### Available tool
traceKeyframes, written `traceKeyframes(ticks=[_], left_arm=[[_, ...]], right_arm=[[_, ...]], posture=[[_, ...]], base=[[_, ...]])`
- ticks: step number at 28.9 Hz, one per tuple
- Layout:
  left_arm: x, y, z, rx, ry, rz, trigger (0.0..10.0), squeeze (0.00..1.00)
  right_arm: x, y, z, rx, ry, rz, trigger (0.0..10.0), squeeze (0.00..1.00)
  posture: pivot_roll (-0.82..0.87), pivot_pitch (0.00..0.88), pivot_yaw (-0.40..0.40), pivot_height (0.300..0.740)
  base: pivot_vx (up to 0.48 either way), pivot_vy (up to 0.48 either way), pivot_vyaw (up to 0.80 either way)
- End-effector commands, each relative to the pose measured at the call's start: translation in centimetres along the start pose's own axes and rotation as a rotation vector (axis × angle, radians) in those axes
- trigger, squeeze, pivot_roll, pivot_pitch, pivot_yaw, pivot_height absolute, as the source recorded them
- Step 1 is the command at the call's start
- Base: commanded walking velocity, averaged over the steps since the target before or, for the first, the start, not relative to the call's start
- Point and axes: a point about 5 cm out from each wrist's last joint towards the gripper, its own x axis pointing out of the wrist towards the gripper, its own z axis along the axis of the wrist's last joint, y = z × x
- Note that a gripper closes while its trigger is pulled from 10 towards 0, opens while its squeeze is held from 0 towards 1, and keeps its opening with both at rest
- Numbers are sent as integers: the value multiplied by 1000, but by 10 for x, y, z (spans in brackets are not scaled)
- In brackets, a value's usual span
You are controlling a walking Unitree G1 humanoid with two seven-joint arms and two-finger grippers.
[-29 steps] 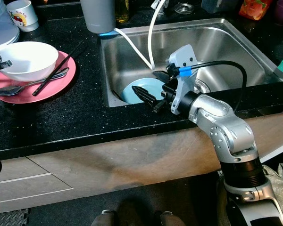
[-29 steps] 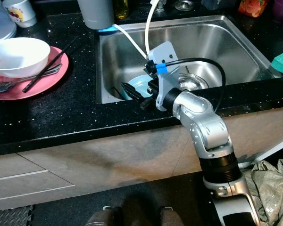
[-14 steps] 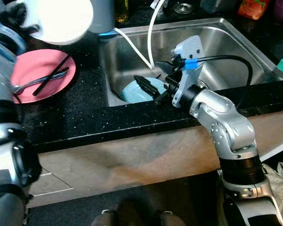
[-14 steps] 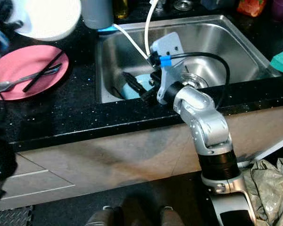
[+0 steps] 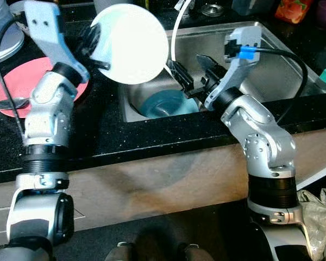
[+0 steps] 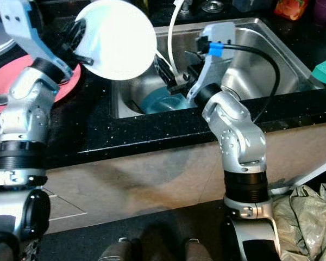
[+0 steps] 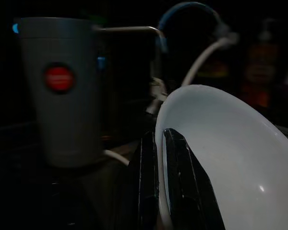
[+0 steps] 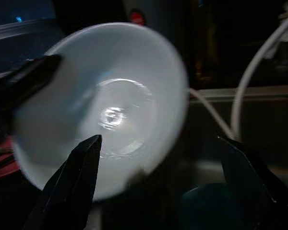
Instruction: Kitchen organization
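Left gripper clamps white bowl over sink edge; right gripper apart, bowl not yet down.

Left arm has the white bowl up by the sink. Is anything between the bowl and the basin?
Yes. The right gripper hangs open over the sink, beside the white bowl that the left gripper holds by the rim. A blue plate lies in the basin below, and white hoses cross there.

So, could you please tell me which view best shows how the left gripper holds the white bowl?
The left wrist view: its fingers pinch the white bowl at the rim. The eye views show the left gripper beside the tilted bowl; the right wrist view shows one finger across it.
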Motion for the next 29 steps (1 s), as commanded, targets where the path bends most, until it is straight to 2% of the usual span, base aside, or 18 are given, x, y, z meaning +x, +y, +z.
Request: traceKeyframes(ticks=[1,7,8,10,11,17,18,19,20,29], left_arm=[[-3,-2,0,4,-11,-10,0,0],[-3,-10,0,-24,-23,-30,0,0],[-3,-12,0,-37,-37,-31,0,0],[-4,-13,0,-47,-48,-30,0,0],[-4,-15,0,-50,-60,-37,0,0],[-5,-21,7,-82,-105,-47,0,0],[-5,-22,7,-80,-106,-48,0,0],[-5,-22,7,-80,-106,-48,0,0],[-5,-22,7,-76,-105,-51,0,0],[-7,-24,8,-64,-110,-47,0,0]], right_arm=[[0,4,0,22,1,27,10000,1000],[0,7,-3,32,22,41,10000,1000],[0,8,-4,33,31,44,10000,957],[0,9,-4,33,36,46,10000,957],[0,10,-5,35,42,48,10000,0],[2,10,-9,62,65,36,10000,0],[3,9,-9,66,63,28,1529,0],[3,9,-9,66,63,28,1529,0],[3,8,-8,71,60,23,0,0],[4,3,-5,84,37,-14,0,0]], posture=[[-3,194,39,740],[-3,188,41,740],[-4,185,39,740],[-4,185,39,740],[-4,185,39,740],[0,185,36,740],[1,186,34,740],[1,186,34,740],[2,186,32,740],[3,187,28,740]], base=[[0,0,0],[0,0,0],[0,0,0],[0,0,0],[0,0,0],[0,0,0],[0,0,0],[0,0,0],[0,0,0],[0,0,0]])
